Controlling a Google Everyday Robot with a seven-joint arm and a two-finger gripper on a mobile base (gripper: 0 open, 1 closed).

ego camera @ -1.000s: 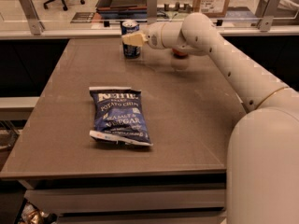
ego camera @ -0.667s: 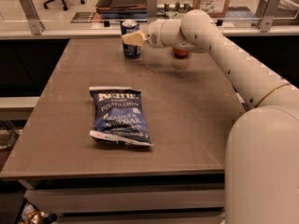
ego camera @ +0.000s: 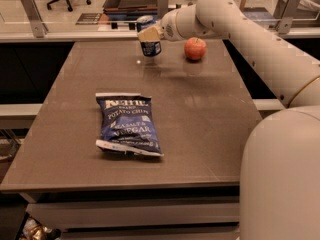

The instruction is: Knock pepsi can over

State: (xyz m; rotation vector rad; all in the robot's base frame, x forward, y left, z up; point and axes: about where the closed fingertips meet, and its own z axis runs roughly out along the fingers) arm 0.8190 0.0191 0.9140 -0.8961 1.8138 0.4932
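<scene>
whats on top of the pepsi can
The claw sits against the upper side of the pepsi can, near the table's far edge. It covers the can's middle, leaving the top in view.

claw (ego camera: 149, 33) at pepsi can (ego camera: 150, 48), table (ego camera: 210, 109) rear | apple (ego camera: 195, 48) right of can | chip bag (ego camera: 129, 125) nearer front

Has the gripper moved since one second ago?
Yes. The gripper, at the pepsi can, has shifted slightly right in the view, toward the apple, which the arm no longer covers.
</scene>
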